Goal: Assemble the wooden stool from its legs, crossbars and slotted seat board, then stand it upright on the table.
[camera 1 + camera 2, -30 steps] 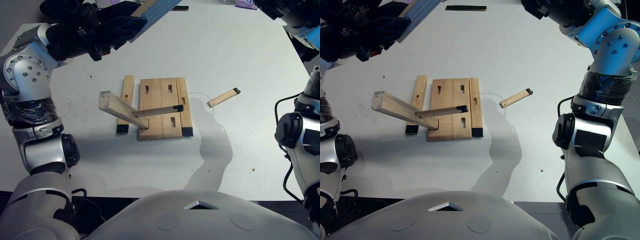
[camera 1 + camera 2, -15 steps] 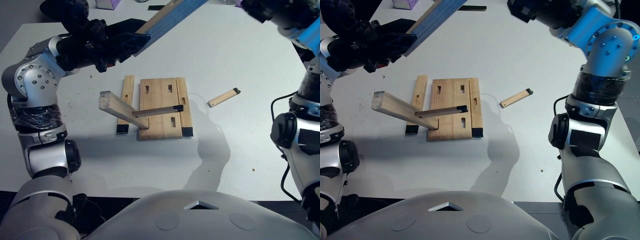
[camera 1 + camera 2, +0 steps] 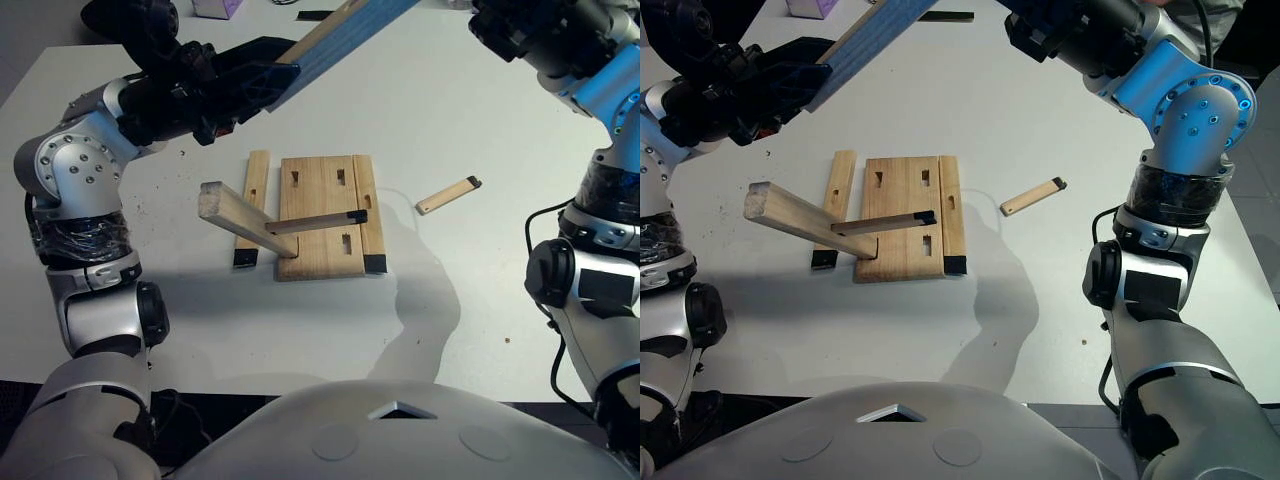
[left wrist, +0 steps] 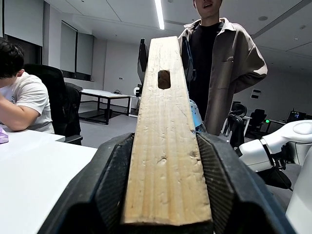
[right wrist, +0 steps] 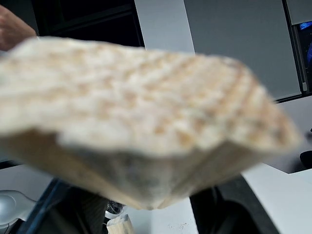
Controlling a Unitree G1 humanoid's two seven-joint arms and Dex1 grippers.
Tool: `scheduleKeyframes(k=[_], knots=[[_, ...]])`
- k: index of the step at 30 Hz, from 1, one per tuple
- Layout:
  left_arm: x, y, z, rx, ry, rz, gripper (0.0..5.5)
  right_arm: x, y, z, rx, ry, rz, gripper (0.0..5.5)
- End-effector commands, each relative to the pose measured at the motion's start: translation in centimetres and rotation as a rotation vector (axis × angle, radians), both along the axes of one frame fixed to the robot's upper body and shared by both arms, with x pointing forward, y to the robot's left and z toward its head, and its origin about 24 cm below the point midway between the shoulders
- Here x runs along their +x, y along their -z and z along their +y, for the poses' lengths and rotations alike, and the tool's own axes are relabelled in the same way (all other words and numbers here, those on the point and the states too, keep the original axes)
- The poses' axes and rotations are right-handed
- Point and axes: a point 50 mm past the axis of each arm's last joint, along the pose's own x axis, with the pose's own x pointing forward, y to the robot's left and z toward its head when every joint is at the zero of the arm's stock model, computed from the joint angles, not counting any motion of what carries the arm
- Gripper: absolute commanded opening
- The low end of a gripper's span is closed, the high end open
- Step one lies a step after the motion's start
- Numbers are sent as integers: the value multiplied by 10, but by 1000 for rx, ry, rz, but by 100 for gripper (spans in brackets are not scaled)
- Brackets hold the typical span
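White table (image 3: 480,300) carries most of the stool parts. The seat board (image 3: 318,200) is the biggest, and it lies flat near the middle with its slots facing up.

One leg (image 3: 238,213) is plugged into the board's near-left corner and leans out toward the robot's left. A second leg (image 3: 257,180) lies flat just beside the board's left edge. A third leg (image 3: 370,215) lies along its right edge, touching it.

The fourth leg (image 3: 335,35) is in the air over the far left of the table. The left gripper (image 3: 275,75) is clamped on its lower end, pads pressed to both sides. Its far end reaches the right gripper (image 3: 1035,22), but I cannot tell whether that one is closed on it.

A thin crossbar (image 3: 315,222) runs from the leaning leg across the board. A shorter crossbar (image 3: 448,195) lies alone on the table to the right, well apart from the board.

These look like dry softwood sticks, so they should be light, stiff and not slippery. I would grip a leg across its flat faces near the middle, clear of the slot and the end that enters the board. The joints look snug, so they probably need a straight push, and the leaning leg could work loose if knocked
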Motion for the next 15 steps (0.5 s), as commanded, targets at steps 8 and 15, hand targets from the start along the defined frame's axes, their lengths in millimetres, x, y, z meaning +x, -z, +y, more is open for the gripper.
scheduleKeyframes(k=[8,15], knots=[[-1,31,-17,205,-63,-17,238,0,-10,7,70,60,11,203],[9,32,2,237,-230,-32,356,7,-6,-6,13,190,-20,203]])
